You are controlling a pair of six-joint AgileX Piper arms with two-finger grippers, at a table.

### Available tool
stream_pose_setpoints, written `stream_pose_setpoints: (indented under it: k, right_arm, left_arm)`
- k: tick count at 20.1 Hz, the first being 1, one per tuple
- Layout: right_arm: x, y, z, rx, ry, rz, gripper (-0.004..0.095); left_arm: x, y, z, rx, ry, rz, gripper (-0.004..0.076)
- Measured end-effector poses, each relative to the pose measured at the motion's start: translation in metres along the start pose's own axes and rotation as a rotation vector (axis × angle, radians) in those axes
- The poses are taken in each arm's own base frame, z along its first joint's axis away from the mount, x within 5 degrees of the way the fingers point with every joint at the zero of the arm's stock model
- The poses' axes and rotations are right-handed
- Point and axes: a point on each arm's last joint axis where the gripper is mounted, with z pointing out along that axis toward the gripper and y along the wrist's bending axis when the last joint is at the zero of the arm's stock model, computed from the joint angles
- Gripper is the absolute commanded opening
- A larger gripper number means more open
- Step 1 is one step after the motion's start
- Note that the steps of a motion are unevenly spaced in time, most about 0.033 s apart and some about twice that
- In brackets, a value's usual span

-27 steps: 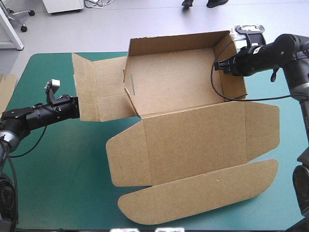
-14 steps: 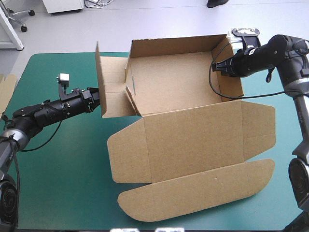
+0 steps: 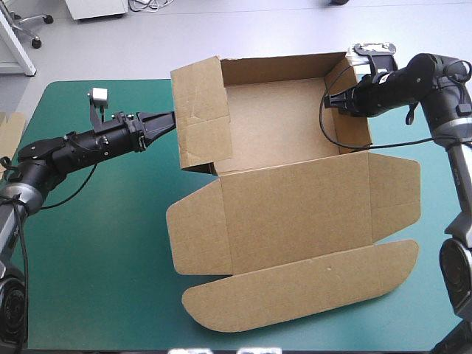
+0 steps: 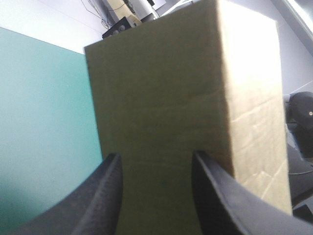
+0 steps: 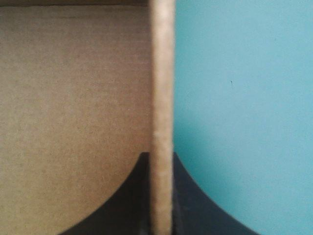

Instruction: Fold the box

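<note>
**Box mid-table, left flap raised**

The box (image 3: 295, 214) is seen mid-table, its lid laid flat toward the near edge. Its left flap is stood upright and touched by the left gripper (image 3: 168, 118), jaws apart, nothing held. The right wall's edge is pinched by the right gripper (image 3: 333, 99), jaws nearly closed. Bare cover (image 3: 96, 243) is left open at near left.

A pale grey floor (image 3: 243, 29) is seen beyond the far edge of the teal-green-covered table (image 3: 96, 243). Beyond its far left corner, a white cabinet (image 3: 96, 7), loose cables (image 3: 151, 4) and a wheeled chair base (image 3: 29, 26) are shown.
</note>
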Motion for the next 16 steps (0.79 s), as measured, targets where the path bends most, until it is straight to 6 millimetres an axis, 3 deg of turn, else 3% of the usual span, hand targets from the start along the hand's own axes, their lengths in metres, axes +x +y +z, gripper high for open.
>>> stream_pose_setpoints:
  k: [5,16]
  right_arm:
    - [0.000,0.000,0.000,0.001,-0.004,0.000,-0.0032]
    - [-0.001,0.000,0.000,0.003,-0.007,0.001,-0.0031]
  left_arm:
    - [0.003,-0.018,0.018,0.065,0.048,0.020,0.0447]
    - [-0.007,-0.033,0.023,0.095,0.047,0.045,0.0452]
